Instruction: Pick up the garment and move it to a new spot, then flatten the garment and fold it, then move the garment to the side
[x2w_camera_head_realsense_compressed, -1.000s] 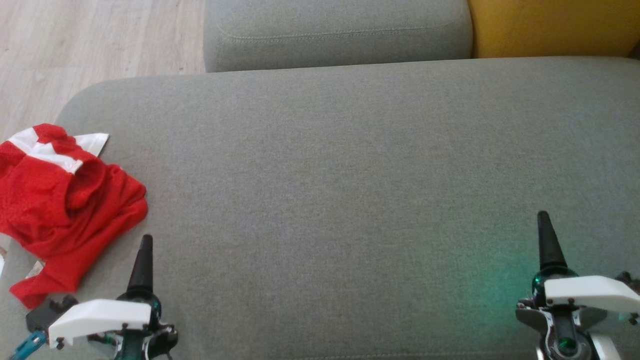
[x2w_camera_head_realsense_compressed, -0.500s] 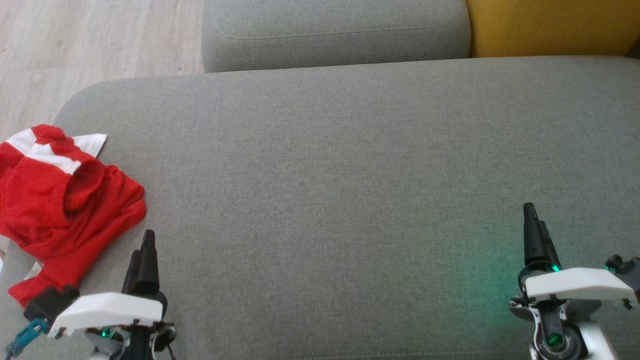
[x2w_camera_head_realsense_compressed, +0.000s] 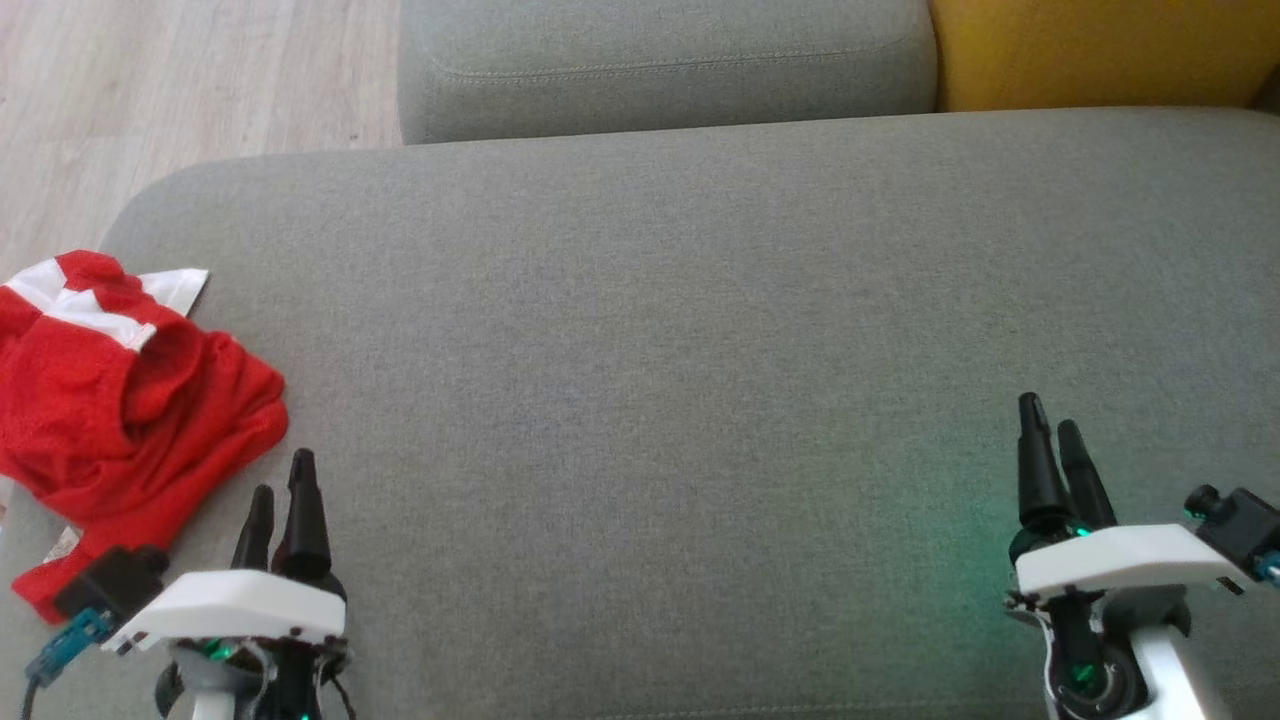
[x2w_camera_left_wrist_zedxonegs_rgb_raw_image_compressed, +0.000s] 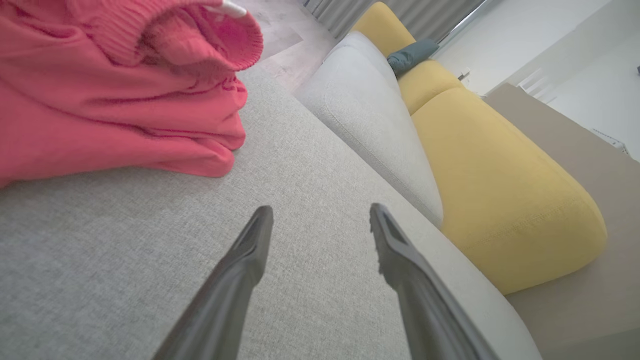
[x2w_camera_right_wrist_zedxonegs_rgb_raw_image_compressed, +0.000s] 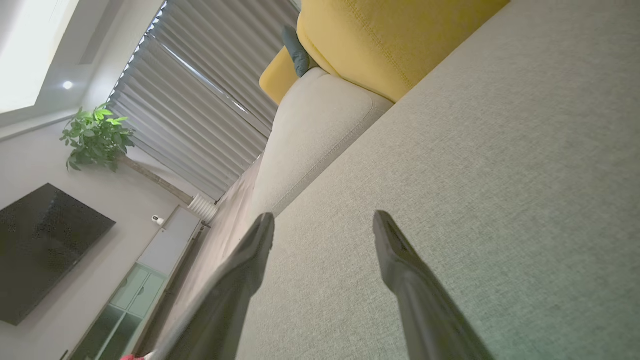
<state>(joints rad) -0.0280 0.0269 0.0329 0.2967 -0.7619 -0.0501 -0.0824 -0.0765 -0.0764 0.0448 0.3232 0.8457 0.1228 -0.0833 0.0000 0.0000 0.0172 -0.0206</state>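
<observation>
The garment is found crumpled in a loose heap at the left edge of the sofa seat, toward its near left corner. Part of it appears to spill over that edge. A white sleeve panel is turned up on the far side of the heap, and the lettering cannot be made out.

The left gripper is held just beside the heap's near right flank, without contact. Its jaws are spread wide and nothing is held between them; in the left wrist view only bare upholstery is seen between them. The right gripper is placed near the seat's right edge, well apart from the cloth, with its jaws equally wide and empty.

The garment is judged to be soft and fairly thick. It can be expected to drape and stretch rather than keep any shape, and its knit could be snagged by a pointed fingertip. Several layers are likely to be caught in any pinch. A raised fold on the right lip of the heap, nearest the left gripper, is judged the easiest hold for the first lift. For flattening, the shoulders or hem corners would be better held, though these cannot be told apart in the crumple.
</observation>
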